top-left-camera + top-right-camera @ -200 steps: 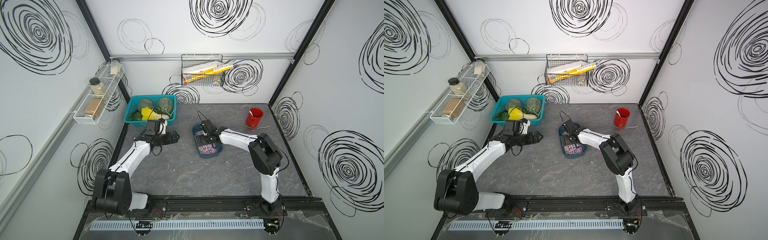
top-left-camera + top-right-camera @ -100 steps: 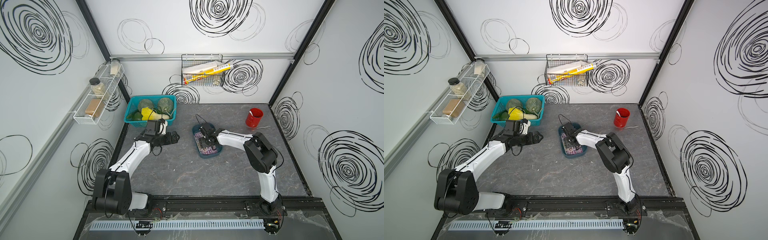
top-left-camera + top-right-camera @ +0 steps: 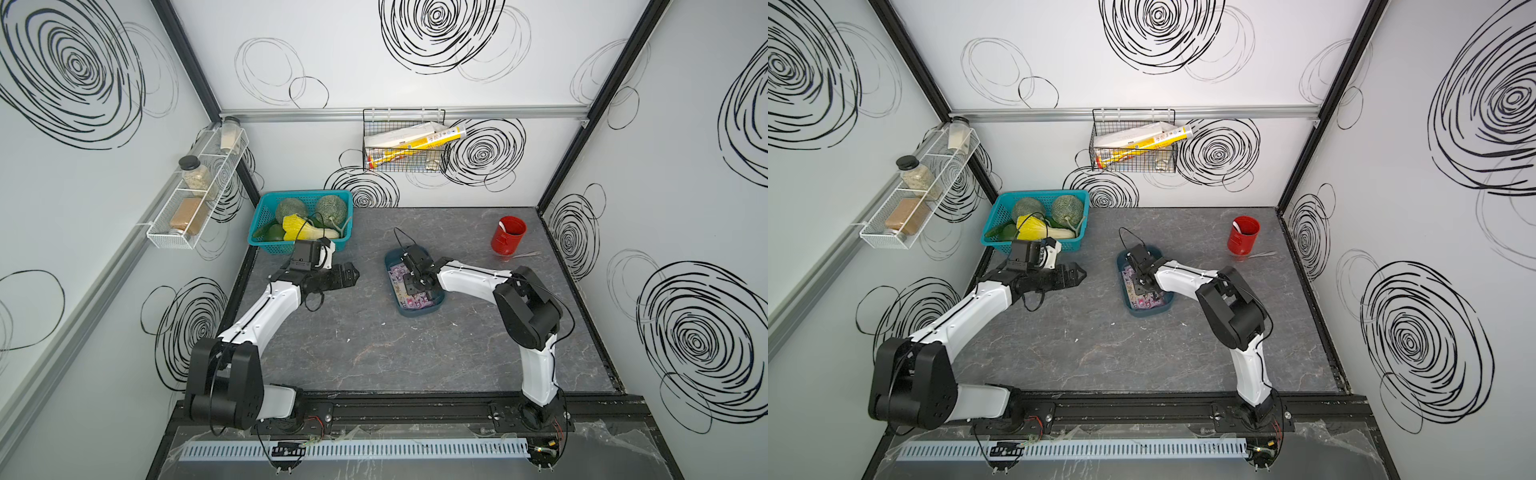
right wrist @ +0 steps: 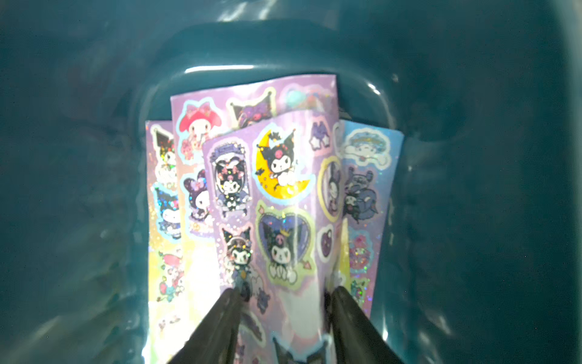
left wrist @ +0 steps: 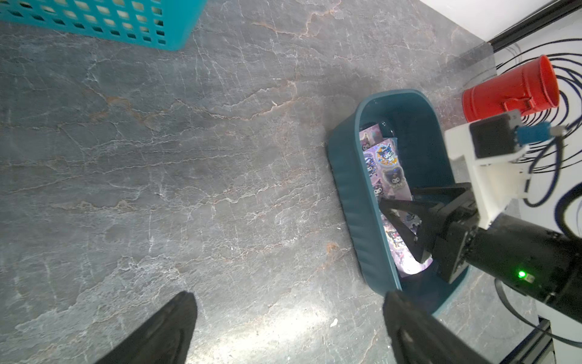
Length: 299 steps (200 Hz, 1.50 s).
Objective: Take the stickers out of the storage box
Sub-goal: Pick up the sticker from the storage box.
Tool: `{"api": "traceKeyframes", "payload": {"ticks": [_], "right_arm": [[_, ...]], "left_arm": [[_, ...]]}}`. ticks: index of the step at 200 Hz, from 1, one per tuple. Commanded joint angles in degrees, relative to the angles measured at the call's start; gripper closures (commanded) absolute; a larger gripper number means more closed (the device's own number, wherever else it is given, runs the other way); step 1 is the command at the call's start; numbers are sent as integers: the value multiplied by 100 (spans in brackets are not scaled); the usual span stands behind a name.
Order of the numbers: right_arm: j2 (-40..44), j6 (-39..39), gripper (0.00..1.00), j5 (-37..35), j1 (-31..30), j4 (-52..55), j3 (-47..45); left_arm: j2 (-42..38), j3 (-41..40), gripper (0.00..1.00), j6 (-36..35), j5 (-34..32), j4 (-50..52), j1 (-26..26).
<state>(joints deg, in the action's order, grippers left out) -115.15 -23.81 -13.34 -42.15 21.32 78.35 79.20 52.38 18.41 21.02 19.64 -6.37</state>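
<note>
Right gripper [image 4: 283,302] is down inside the box [image 3: 417,312], which sits mid-table [image 3: 374,357]. The stickers [image 4: 195,176] I can see lie in it, fanned in a loose stack. The jaws stand part-way apart, one at each long edge of the top sheet [image 4: 283,189], which bows up between them. Real hold or mere contact: I cannot tell.

Left gripper [image 5: 289,302] hangs wide open and empty over bare table, near the basket [image 3: 299,245], apart from the box.

Risks, as I judge them:
- A squeeze across the width only buckles a thin sheet, so it may pop free on the lift.
- Glossy sheets cling, so neighbours may ride up and drop over the wall.
- Nothing braces the box, so it could slide or tip with the pull.
</note>
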Motion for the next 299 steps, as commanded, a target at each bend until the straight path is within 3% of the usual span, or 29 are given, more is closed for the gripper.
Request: {"api": "traceKeyframes", "payload": {"ticks": [1, 79, 181, 230, 238, 299], "right_arm": [[271, -23, 55, -68, -21, -12, -125], [554, -80, 55, 88, -12, -223, -244], [989, -176, 63, 329, 141, -487, -556], [1192, -220, 68, 490, 241, -665, -755], [1230, -216, 72, 491, 270, -675, -781], [1654, -174, 72, 862, 433, -656, -786]], "left_arm": [[65, 68, 1, -90, 104, -79, -10], [43, 58, 1, -114, 149, -127, -98], [-31, 14, 1, -119, 443, -267, -151], [-36, -40, 8, -106, 820, -440, -150], [-40, -49, 9, -106, 839, -455, -150], [-93, -79, 12, -109, 1046, -643, -332]]}}
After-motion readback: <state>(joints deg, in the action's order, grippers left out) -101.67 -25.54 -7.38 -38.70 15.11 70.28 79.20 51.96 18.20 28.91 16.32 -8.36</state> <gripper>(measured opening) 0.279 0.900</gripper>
